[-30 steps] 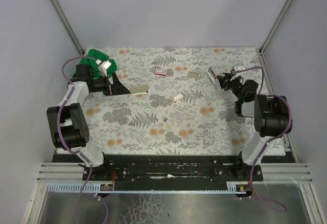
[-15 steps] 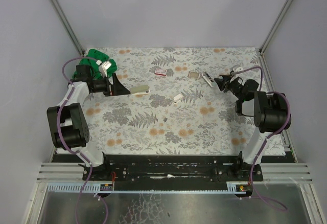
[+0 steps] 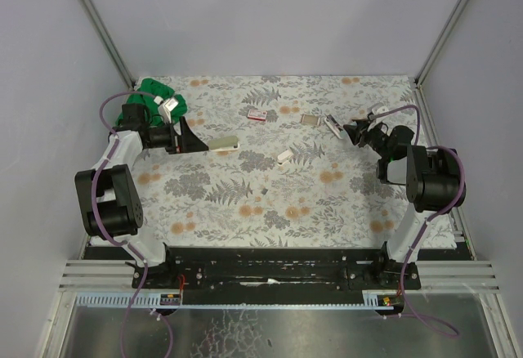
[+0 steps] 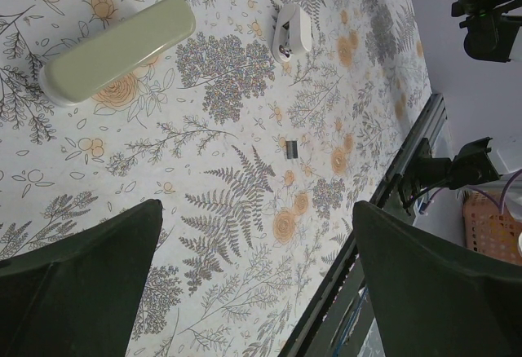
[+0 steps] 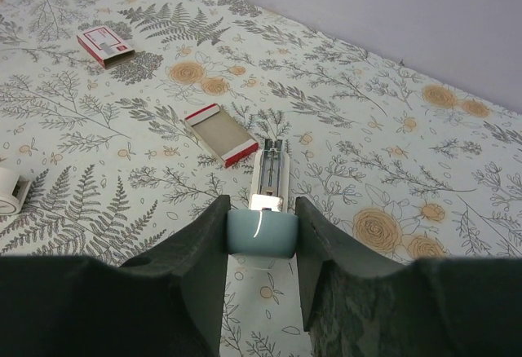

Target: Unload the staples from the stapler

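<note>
Nearest in, a tiny silvery-grey strip of staples point(image 4: 287, 147) lay loose on the floral worktop point(image 3: 327, 211), just below centre of the overhead view and well apart from both claws. By my reckoning it was featherweight, stiff yet brittle, likely to snap at its joins. It was flat and slick enough that it wanted pinching by its long edges, or sliding rather than lifting. A little further up sat the small white stapler point(image 4: 291, 33), then the beige stapler point(image 4: 118, 47) at centre left. There the left claw point(image 4: 257, 210) hung released, jaws spread wide, grasping nothing. Over on the right, the right claw point(image 5: 261, 214) was clenched on the rear end of the pale blue stapler point(image 5: 269, 178). Its metal magazine was exposed and pointing away, the tip just beside an open red-and-white box point(image 5: 222, 134). Whether staples sat in that channel, I couldn't tell. A second box point(image 5: 103, 45) lay beyond, upper centre. The printed cloth looked flat and soft, its busy pattern apt to hide so small a bit. Plain grey walls point(image 3: 270, 15) closed the far side, with a green object point(image 3: 155, 95) at upper left.
</note>
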### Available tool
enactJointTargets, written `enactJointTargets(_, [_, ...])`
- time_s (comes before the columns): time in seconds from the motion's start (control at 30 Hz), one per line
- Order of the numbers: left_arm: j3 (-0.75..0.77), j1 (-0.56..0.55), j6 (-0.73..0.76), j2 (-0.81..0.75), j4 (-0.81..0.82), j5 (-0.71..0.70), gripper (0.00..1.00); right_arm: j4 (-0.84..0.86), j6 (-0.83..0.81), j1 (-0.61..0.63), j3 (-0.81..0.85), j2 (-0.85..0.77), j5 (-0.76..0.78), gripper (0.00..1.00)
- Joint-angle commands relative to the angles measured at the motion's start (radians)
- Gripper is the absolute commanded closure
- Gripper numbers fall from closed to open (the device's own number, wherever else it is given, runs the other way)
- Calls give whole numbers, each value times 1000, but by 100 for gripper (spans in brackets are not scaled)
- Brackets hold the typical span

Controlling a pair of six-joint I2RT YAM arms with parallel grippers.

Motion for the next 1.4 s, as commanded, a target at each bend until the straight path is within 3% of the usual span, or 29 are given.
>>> enactJointTargets(0.0, [-9, 9, 20, 9, 20, 26, 0, 59, -24, -7, 32, -3, 12, 100])
enactJointTargets(1.37, [-8, 10, 18, 16, 20, 34, 0, 243, 63, -27, -21, 67, -14, 91])
